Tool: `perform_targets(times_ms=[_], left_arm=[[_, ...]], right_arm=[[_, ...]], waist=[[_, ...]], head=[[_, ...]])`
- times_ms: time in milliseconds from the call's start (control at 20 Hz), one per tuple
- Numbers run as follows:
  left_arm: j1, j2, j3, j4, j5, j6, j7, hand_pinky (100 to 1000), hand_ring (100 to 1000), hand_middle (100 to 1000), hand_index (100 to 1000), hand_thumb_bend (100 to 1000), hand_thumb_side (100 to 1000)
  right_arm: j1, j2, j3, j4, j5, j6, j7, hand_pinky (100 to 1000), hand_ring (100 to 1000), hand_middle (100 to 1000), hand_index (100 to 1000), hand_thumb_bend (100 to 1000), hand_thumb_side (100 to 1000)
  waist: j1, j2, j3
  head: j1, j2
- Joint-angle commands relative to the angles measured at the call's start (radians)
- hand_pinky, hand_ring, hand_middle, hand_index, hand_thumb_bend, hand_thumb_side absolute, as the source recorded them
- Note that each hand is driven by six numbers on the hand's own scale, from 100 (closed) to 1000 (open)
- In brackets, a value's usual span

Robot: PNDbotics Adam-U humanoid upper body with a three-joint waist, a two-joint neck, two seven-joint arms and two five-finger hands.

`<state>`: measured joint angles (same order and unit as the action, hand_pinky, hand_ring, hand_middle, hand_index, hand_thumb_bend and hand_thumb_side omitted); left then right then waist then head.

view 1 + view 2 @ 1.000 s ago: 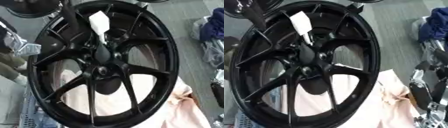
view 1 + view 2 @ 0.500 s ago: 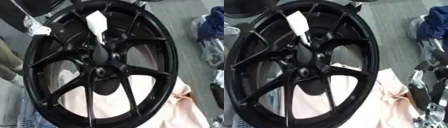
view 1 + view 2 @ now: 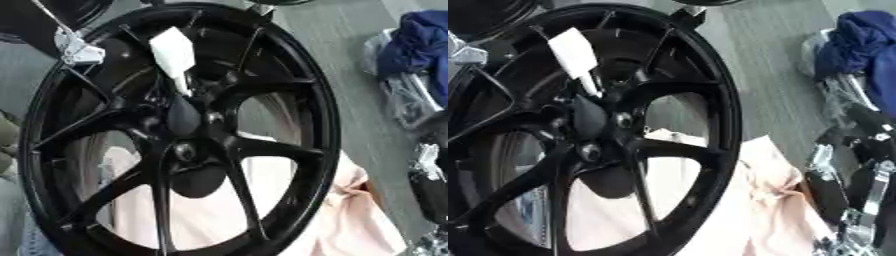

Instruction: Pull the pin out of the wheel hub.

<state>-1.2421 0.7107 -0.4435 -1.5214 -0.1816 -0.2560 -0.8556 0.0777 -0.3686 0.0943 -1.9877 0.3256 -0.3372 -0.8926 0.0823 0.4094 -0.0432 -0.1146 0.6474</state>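
A big black wheel hub (image 3: 289, 90) with spokes fills the view and lies tilted on a pale pink cloth. A white pin (image 3: 172, 52) with a flat white head stands in the hub just above the dark centre cap (image 3: 184, 117); its thin shaft runs down into a hole there. My left arm comes in from the upper left. A silver part of my left hand (image 3: 79, 50) sits at the hub's upper left rim, apart from the pin. My right hand (image 3: 859, 195) rests at the lower right, fingers straight and pointing up, holding nothing.
The pink cloth (image 3: 354, 220) spreads under the hub and out to the lower right. A blue garment (image 3: 424, 45) and some grey gear lie at the upper right on the grey floor. Another dark round object (image 3: 44, 15) sits at the upper left.
The silver part of my left hand has climbed along the hub's left rim to the upper left. The view has shifted a little. The pin stays in the hub; the right hand is still.
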Motion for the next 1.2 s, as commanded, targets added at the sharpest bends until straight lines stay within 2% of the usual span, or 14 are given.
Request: perform_targets(times_ms=[50,200,650,1200], left_arm=[[-0.026,0.001,0.015,0.022,-0.022,-0.061,-0.051,870,839,793,883,251,297],[-0.028,-0.009,0.004,0.043,-0.04,-0.067,-0.051,871,842,795,884,265,315],[-0.027,-0.031,-0.001,0.097,-0.094,-0.086,-0.051,878,863,812,887,272,291],[-0.03,-0.051,-0.021,0.125,-0.1,-0.102,-0.051,881,871,833,888,239,312]], right_arm=[[-0.005,-0.003,0.002,-0.012,-0.006,-0.012,-0.014,506,812,764,773,100,440],[-0.008,-0.002,0.002,-0.012,-0.008,-0.013,-0.014,505,812,764,773,100,440],[-0.021,0.005,0.008,-0.012,-0.013,-0.012,-0.014,502,810,763,772,100,450],[-0.034,0.02,0.013,-0.012,-0.021,-0.008,-0.014,499,809,763,771,100,475]], waist=[[-0.003,-0.014,-0.004],[-0.002,-0.011,-0.006],[0.001,0.004,-0.014],[0.003,0.022,-0.02]], head=[[0.01,-0.017],[0.016,-0.023],[0.033,-0.029],[0.053,-0.035]])
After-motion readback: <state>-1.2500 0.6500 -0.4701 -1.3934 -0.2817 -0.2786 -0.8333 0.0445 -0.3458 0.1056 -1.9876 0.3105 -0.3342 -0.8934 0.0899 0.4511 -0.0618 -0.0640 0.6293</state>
